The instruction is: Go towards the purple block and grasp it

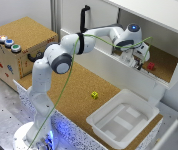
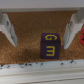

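Exterior view first: my white arm reaches from its base at the exterior view's lower left up into a shelf compartment at the upper right, lined with cork. My claw [image 1: 135, 61] hangs low over that shelf floor, just beside a red block [image 1: 151, 65]. I cannot make out the purple block from here; the claw and wrist hide it. On the cork table [image 1: 74, 95] below sit a small yellow block [image 1: 94, 94] and a white tray [image 1: 123, 119], well apart from the shelf.

Wrist view: the purple block [image 2: 50, 45], marked with yellow letters, sits on the cork between my two fingers [image 2: 7, 30], touching neither. The claw stands wide open and holds nothing. The red block shows at the edge, beyond one finger.

I judge the approach essentially done; closing on the block, perhaps after a little more descent, is what remains.
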`<control>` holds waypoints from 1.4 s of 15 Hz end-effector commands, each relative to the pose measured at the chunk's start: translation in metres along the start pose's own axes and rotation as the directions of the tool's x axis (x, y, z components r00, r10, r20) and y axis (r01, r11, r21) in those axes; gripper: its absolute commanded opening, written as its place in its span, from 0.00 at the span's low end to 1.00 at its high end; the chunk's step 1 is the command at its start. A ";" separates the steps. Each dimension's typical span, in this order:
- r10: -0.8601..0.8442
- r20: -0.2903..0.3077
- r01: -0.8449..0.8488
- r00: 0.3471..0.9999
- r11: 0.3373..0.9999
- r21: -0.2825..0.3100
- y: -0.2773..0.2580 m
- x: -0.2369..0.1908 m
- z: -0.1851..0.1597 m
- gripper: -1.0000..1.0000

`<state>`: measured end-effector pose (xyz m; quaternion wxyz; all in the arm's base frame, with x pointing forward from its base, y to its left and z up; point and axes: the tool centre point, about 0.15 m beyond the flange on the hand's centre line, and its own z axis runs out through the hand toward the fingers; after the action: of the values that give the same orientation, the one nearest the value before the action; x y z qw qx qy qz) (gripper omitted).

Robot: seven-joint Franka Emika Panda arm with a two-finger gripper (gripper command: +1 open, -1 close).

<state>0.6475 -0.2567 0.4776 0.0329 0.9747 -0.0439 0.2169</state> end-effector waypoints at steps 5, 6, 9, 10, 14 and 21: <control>0.028 0.059 -0.026 0.998 0.999 -0.021 0.022 0.022 0.022 1.00; 0.033 0.059 -0.032 0.998 0.999 -0.012 0.023 0.021 0.022 0.00; 0.027 0.063 -0.027 0.998 1.000 0.001 0.026 0.016 0.027 0.00; 0.024 0.065 -0.024 0.998 1.000 0.006 0.026 0.016 0.028 0.00; 0.001 0.054 -0.002 0.999 1.000 0.017 0.027 0.016 0.028 0.00; -0.031 -0.002 0.031 1.000 0.999 0.032 0.027 -0.004 0.000 0.00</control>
<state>0.6513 -0.2796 0.4592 0.0423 0.9747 -0.0502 0.2138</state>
